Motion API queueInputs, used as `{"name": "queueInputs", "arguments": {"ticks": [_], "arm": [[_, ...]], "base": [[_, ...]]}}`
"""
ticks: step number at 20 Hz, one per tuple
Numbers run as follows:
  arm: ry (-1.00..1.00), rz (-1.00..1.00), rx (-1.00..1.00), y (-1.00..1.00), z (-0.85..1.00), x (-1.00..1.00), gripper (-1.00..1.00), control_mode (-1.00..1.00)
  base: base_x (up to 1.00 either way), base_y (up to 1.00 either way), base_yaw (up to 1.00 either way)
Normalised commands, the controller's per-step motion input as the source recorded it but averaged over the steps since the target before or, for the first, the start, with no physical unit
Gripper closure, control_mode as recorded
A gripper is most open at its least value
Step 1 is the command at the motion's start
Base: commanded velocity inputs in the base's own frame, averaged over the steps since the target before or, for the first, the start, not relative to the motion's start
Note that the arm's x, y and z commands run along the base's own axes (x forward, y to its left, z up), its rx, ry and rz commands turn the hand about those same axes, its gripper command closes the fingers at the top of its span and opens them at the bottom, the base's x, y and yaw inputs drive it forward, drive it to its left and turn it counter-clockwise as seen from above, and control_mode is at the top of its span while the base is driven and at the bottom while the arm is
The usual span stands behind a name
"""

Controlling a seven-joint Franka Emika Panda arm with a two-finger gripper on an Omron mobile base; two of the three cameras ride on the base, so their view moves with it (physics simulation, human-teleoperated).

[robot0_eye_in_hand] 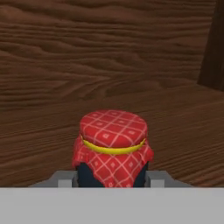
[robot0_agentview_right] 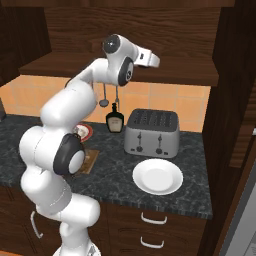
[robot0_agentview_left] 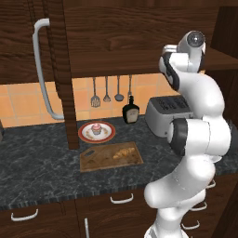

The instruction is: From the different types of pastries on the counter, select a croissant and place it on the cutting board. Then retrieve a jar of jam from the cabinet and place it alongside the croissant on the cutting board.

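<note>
Two grey finger tips (robot0_eye_in_hand: 65, 178) flank the jar of jam (robot0_eye_in_hand: 113, 146) — red checked cloth lid, yellow band — on the wood-grain cabinet shelf (robot0_eye_in_hand: 183, 122); whether they pinch it, I cannot tell. Below, the croissant (robot0_agentview_left: 122, 152) lies on the stained cutting board (robot0_agentview_left: 95, 160).

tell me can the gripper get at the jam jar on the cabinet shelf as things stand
Probably yes. In the hand view the jar of jam stands upright on the wooden shelf right between the gripper's fingertips, with nothing in front of it.
</note>
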Motion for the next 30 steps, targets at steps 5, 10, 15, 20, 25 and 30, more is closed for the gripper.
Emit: {"name": "queueInputs", "arguments": {"ticks": [5, 10, 15, 20, 25, 30], "arm": [[0.0, 0.02, 0.12, -0.04, 0.0, -1.0, 1.0, -1.0], [0.0, 0.17, 0.01, 0.26, 0.0, -1.0, 1.0, -1.0], [0.0, 0.43, 0.01, 0.45, -0.26, -0.98, 1.0, -1.0], [0.02, 0.56, 0.0, 0.84, -0.62, -0.78, 1.0, -1.0], [0.03, 0.6, -0.01, 1.0, -0.81, -0.34, 1.0, -1.0], [0.0, 0.59, -0.01, 1.0, -0.95, -0.03, 1.0, -1.0]], "base": [[0.0, 0.0, 0.0], [0.0, 0.0, 0.0], [0.0, 0.0, 0.0], [0.0, 0.0, 0.0], [0.0, 0.0, 0.0], [0.0, 0.0, 0.0]]}}
